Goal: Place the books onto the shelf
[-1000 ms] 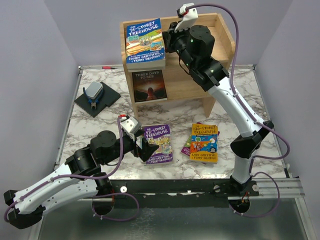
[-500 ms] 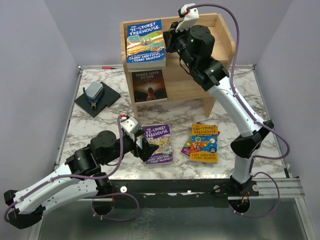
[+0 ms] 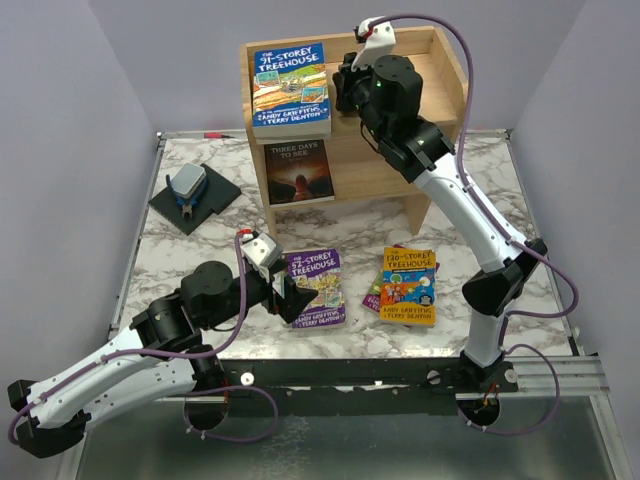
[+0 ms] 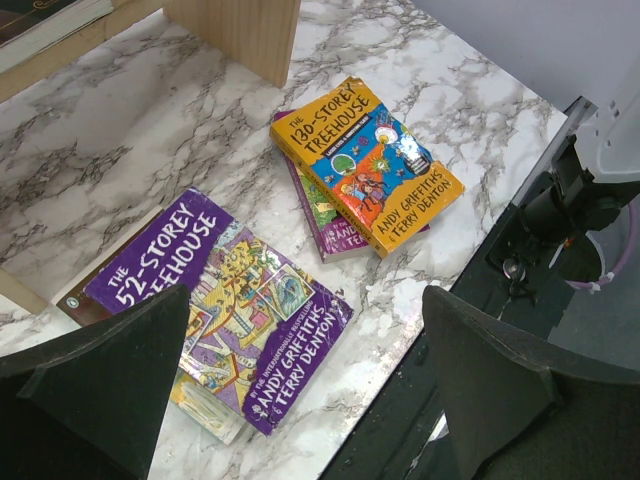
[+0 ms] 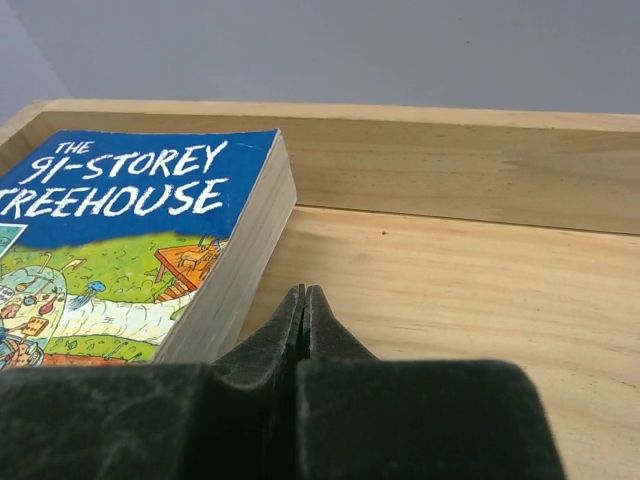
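Note:
A blue book (image 3: 290, 88) (image 5: 110, 240) lies flat on the left of the wooden shelf's top (image 3: 445, 80) (image 5: 450, 290). My right gripper (image 3: 340, 85) (image 5: 303, 295) is shut and empty, its tips low over the wood just right of that book's page edge. On the table a purple book (image 3: 318, 288) (image 4: 220, 310) lies flat. My left gripper (image 3: 290, 297) (image 4: 300, 400) hovers open over its near left corner, holding nothing. To the right an orange book (image 3: 409, 285) (image 4: 370, 165) rests on another purple book (image 3: 372, 296) (image 4: 325, 215).
A dark book (image 3: 298, 170) lies in the shelf's lower tier. A black pad with a blue-grey tool (image 3: 190, 195) sits at the back left of the marble table. The shelf's side panel (image 4: 235, 30) stands just beyond the table books. The table's black front rail (image 4: 480, 300) runs close by.
My right wrist has shifted slightly down beside the blue book, which now lies a little straighter on the shelf top. The left arm has not moved.

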Robot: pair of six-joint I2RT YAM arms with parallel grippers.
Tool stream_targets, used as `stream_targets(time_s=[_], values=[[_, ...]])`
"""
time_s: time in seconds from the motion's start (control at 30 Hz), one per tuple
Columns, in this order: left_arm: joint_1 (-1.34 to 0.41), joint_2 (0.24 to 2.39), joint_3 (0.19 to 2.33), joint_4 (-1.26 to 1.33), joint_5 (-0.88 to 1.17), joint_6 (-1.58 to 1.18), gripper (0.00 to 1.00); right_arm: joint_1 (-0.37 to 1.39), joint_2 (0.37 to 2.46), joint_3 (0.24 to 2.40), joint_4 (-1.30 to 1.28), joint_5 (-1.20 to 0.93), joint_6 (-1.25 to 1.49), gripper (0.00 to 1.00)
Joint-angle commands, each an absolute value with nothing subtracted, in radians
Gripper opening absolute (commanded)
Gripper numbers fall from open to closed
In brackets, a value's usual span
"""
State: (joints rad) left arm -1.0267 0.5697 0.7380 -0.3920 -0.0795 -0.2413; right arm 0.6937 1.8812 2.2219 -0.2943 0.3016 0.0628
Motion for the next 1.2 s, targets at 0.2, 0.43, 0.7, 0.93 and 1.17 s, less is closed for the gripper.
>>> stream_targets(time_s=[0.2, 0.43, 0.7, 0.93, 1.17], values=[[-1.022, 0.571, 0.727, -0.396, -0.097, -0.227, 0.99, 0.691, 1.857, 2.187, -0.272, 0.198, 0.049, 0.01], [-1.022, 0.569, 0.727, -0.395, -0.097, -0.227, 0.99, 0.692, 1.85, 2.179, -0.24, 0.131, 0.032, 0.01], [-1.022, 0.576, 0.727, -0.395, -0.093, -0.225, 0.99, 0.691, 1.861, 2.201, -0.245, 0.229, -0.012, 0.01], [-1.022, 0.584, 0.729, -0.396, -0.093, -0.225, 0.99, 0.691, 1.861, 2.222, -0.242, 0.276, -0.038, 0.01], [-1.022, 0.583, 0.729, -0.395, -0.092, -0.225, 0.99, 0.692, 1.844, 2.212, -0.229, 0.251, -0.04, 0.01]])
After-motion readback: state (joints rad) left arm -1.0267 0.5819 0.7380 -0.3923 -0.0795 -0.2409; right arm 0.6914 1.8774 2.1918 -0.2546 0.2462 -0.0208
